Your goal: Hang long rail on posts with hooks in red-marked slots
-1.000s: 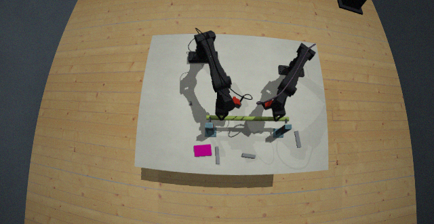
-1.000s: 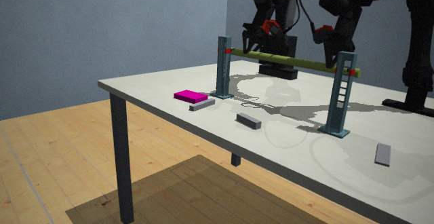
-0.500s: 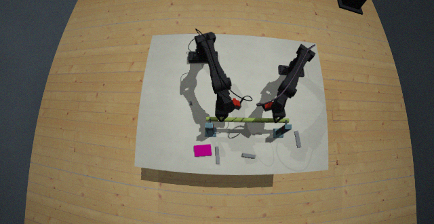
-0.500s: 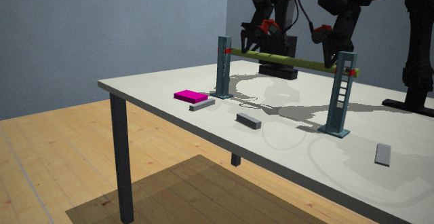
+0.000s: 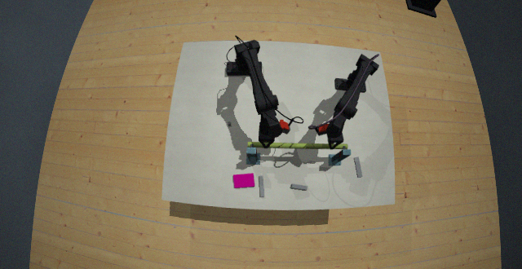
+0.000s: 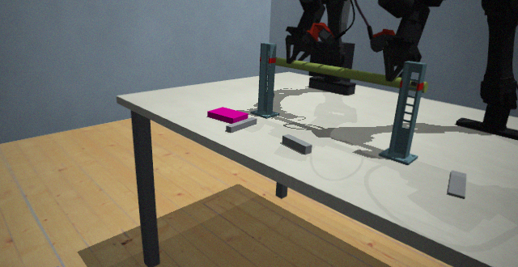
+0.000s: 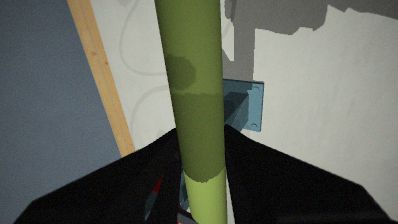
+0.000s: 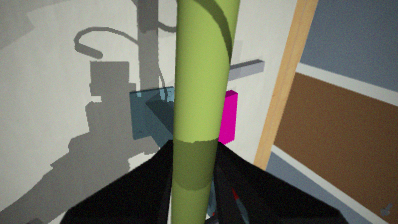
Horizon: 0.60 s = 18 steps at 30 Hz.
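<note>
Rail [image 5: 302, 146] [image 6: 340, 71] [image 7: 200, 100] [image 8: 202, 90], long and yellow-green, is up off the counter [image 5: 204, 118] [image 6: 178, 97] [image 7: 325, 100] [image 8: 45, 100], on the arms' side of two blue-grey posts. Its length runs from one post to the other, ends near the upper slots. Whether either hook is fully seated: cannot tell.

Left end effector [image 5: 335, 146] [image 6: 392, 79] [image 7: 201, 131] pinches the rail near one end, fingers on both sides of it. Right end effector [image 5: 266, 144] [image 6: 290, 61] [image 8: 196, 144] pinches it likewise near the other end.

Both supports upright: left-arm post [image 5: 342, 155] [image 6: 401, 125] [image 7: 255, 107], with ladder-like openings below its red mark [image 6: 420, 86]; right-arm post [image 5: 251, 155] [image 6: 266, 81] [image 8: 145, 115], also banded red near the top. In the exterior view the rail's ends show at about the height of these marks.

Farther out, beyond the posts from the arms: magenta block [image 5: 244, 180] [image 6: 227, 114] [image 8: 228, 117], flat, with a grey bar [image 5: 261, 187] [image 6: 241, 125] just beside it. Short grey piece [image 5: 298, 187] [image 6: 296, 144] lies apart from both. Another grey strip [image 5: 357, 167] [image 6: 457, 184] rests near the left-arm post, not touching.
</note>
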### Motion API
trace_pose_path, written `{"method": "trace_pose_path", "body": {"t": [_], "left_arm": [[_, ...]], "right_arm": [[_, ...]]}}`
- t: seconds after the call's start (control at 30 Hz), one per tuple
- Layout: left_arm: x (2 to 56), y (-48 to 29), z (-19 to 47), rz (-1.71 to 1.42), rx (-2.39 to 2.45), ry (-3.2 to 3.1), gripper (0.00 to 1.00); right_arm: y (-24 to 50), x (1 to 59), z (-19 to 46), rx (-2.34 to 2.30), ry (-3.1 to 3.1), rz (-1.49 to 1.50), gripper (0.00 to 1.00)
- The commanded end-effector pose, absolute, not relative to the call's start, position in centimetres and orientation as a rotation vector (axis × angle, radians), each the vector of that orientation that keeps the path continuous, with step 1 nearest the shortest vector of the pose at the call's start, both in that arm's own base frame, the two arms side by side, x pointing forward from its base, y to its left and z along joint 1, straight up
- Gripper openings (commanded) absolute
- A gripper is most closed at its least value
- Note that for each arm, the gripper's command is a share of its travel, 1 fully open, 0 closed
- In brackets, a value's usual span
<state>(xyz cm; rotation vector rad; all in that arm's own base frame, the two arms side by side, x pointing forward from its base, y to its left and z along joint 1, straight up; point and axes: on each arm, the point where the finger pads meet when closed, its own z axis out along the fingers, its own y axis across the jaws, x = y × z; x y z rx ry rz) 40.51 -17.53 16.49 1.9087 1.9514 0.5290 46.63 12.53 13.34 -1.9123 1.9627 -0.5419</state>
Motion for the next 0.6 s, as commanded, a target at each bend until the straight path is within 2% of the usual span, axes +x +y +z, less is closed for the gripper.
{"method": "trace_pose_path", "body": {"t": [0.0, 0.57], "left_arm": [[42.46, -17.68, 18.40, 0.557, 1.861, 1.912, 0.19], [42.83, -17.67, 18.52, 0.557, 1.860, 1.911, 0.19]], "right_arm": [[12.56, 48.82, 15.90, -1.847, 1.914, -0.581, 0.19], [12.55, 49.20, 16.04, -1.847, 1.913, -0.582, 0.19]]}}
